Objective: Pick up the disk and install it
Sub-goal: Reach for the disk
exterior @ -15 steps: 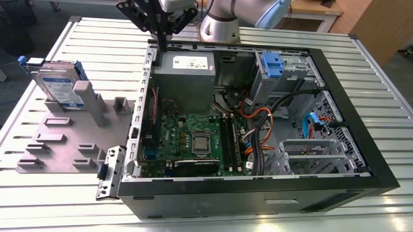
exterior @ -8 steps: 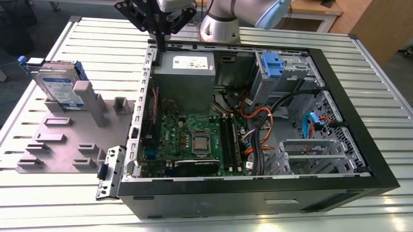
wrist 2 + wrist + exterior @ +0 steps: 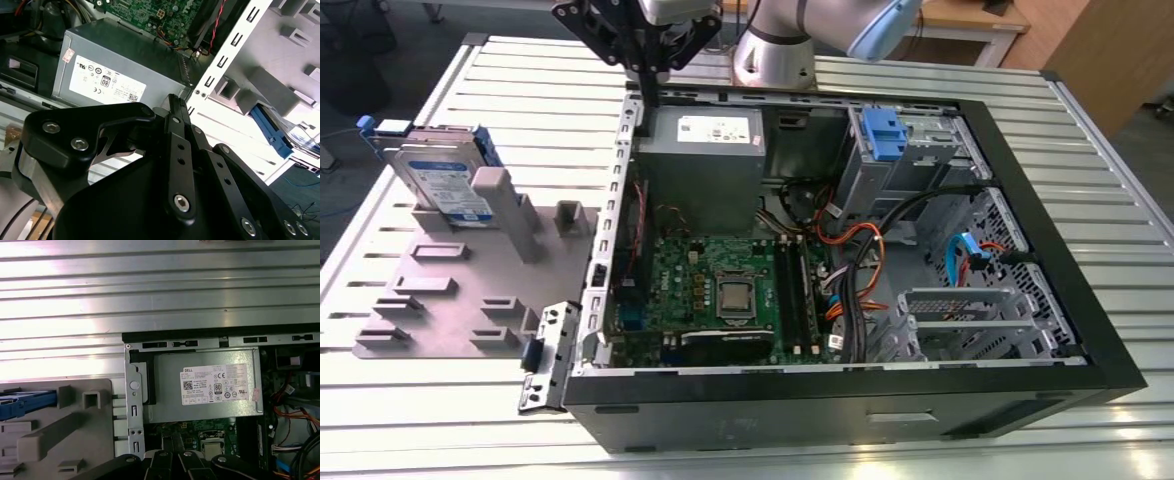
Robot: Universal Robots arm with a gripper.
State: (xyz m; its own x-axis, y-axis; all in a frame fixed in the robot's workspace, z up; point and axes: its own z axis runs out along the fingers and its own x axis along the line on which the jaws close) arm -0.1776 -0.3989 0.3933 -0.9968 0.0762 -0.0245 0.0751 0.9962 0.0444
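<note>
The gripper (image 3: 647, 68) hung over the rear corner of the open computer case (image 3: 1014, 200), just beside the grey power-supply box (image 3: 700, 150). Its fingers (image 3: 176, 120) were pressed together and nothing was clamped between them. Whether the tip touched the case wall could not be determined.

The disk (image 3: 438, 180) stood upright on edge in a slot of the grey fixture plate (image 3: 440, 300), outside the case and well apart from the gripper, toward the exterior view's left of it. Its white-and-blue label faced outward, and blue carrier rails ran along its edges. In the first wrist view, one blue rail of the disk (image 3: 25, 402) lay beyond the case wall from the power-supply box (image 3: 210, 390). In the second wrist view, the disk (image 3: 272, 132) appeared past the perforated case wall, with the power-supply box (image 3: 115, 70) directly ahead of the gripper (image 3: 173, 99).

Inside the case, a blue drive carrier (image 3: 883, 135) sat in the bay on the far side of the power-supply box from the gripper. The motherboard (image 3: 720, 290) lay below the box. Case and fixture plate rested on a slatted metal table (image 3: 520, 70).
</note>
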